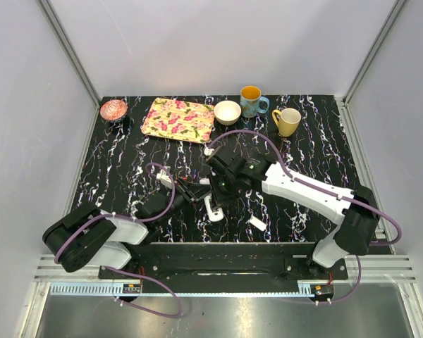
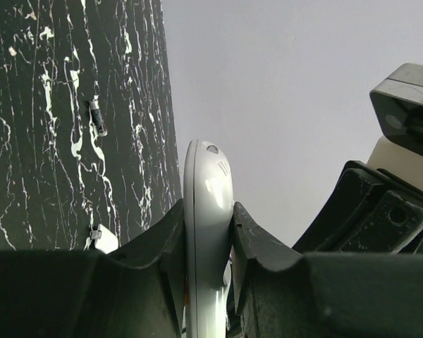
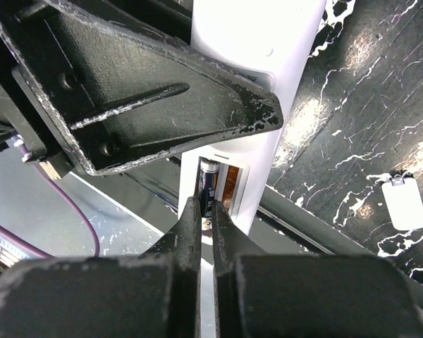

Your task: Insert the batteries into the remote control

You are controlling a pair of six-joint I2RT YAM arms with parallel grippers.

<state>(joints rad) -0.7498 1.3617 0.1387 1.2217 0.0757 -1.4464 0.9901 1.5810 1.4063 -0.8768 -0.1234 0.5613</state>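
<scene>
My left gripper (image 1: 197,194) is shut on the white remote control (image 1: 213,208) and holds it edge-on above the table; in the left wrist view the jaws (image 2: 208,211) clamp its slim body (image 2: 206,190). In the right wrist view the remote (image 3: 289,49) has its battery compartment open, with a dark blue battery (image 3: 209,179) in one slot. My right gripper (image 3: 205,211) is pinched almost shut on that battery's lower end; it also shows in the top view (image 1: 220,190). A second battery (image 2: 98,117) lies loose on the table.
The loose white cover piece (image 1: 258,223) lies on the black marbled table near the front edge, also seen from the right wrist (image 3: 403,203). At the back stand a pink bowl (image 1: 113,109), a floral tray (image 1: 178,120), a white bowl (image 1: 228,112), a blue mug (image 1: 252,101) and a yellow mug (image 1: 287,121).
</scene>
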